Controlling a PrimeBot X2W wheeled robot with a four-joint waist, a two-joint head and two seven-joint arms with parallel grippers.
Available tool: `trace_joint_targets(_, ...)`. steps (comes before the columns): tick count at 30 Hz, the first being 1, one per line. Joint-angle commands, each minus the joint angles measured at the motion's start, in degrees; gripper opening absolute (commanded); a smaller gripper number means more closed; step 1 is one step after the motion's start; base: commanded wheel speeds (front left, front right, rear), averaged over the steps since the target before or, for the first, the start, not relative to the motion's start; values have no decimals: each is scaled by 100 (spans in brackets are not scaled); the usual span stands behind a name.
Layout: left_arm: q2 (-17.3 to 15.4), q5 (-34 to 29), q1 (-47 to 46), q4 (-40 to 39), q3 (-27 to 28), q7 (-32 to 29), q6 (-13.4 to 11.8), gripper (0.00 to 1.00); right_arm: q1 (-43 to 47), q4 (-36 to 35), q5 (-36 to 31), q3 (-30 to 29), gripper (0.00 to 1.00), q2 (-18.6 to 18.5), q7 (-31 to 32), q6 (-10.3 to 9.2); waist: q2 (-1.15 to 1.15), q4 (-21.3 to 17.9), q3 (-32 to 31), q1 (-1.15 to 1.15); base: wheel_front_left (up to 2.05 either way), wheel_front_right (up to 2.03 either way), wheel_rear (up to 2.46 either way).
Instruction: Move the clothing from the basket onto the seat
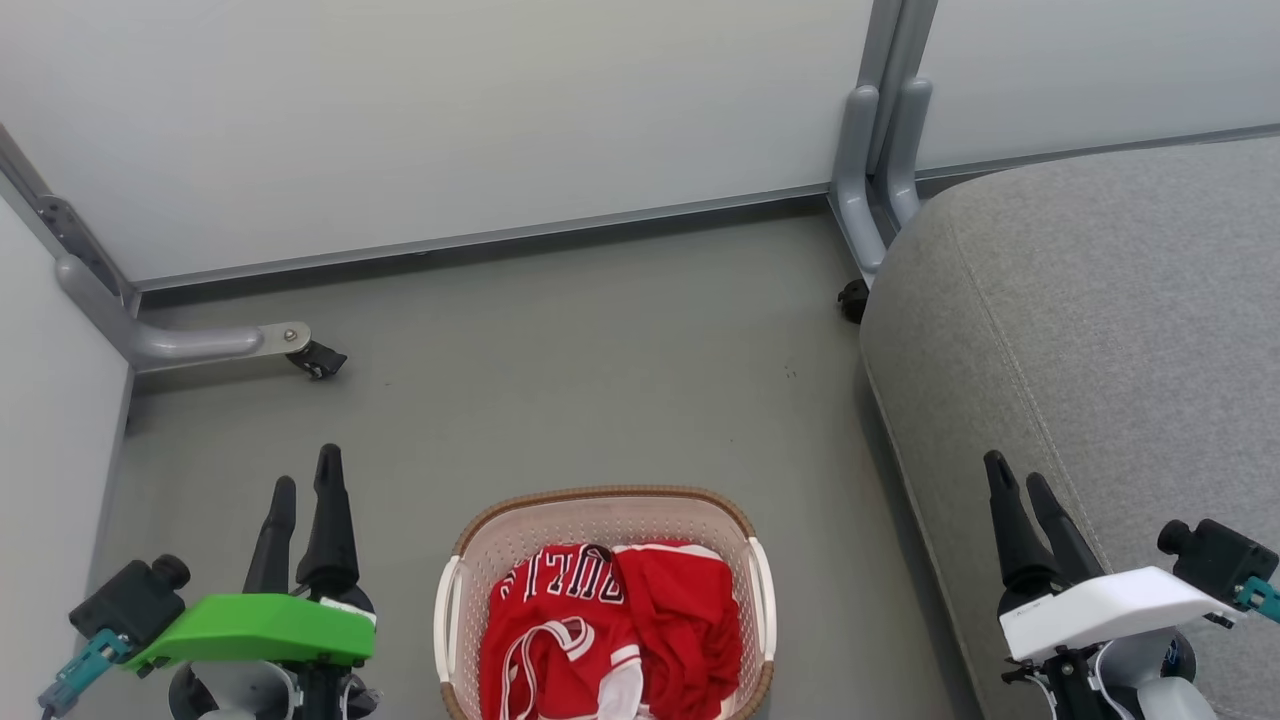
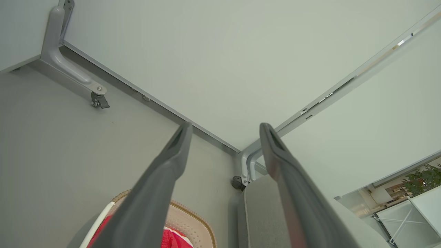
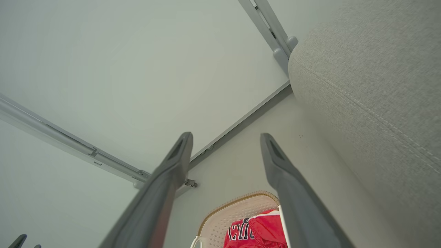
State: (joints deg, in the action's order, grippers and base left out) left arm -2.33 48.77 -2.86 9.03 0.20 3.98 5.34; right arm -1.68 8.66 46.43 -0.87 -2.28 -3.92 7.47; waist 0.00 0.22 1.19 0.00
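Resting jersey [image 1: 545, 605], neckline seemingly robotward.

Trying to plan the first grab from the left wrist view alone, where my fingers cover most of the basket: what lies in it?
Observer: Two red pieces lie in the basket: a lettered jersey on the robot's left side, a plainer red piece on its right.
Operator: Where is the right gripper?
Observer: The head view shows the right gripper open and holding nothing, to the right of the basket, against the edge of the seat.
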Motion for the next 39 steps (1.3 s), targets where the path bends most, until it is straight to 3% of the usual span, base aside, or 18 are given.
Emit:
trace_joint_targets(1, -38, -295, 40, -112, -64, 61, -42, 100, 27, -145, -268, 68, 100, -55, -66, 2, 0, 3, 0, 0, 0, 0, 0)
trace_joint_targets(26, -55, -2091, 246, -328, -452, 474, -361, 100, 164, -307, -2406, 234, 100, -59, -481, 2, 0, 9, -30, 0, 0, 0, 0)
trace_joint_targets(39, -60, -2822, 329, -328, -539, 672, -338, 100, 300, -350, -3183, 293, 100, -55, -678, 2, 0, 6, -39, 0, 0, 0, 0)
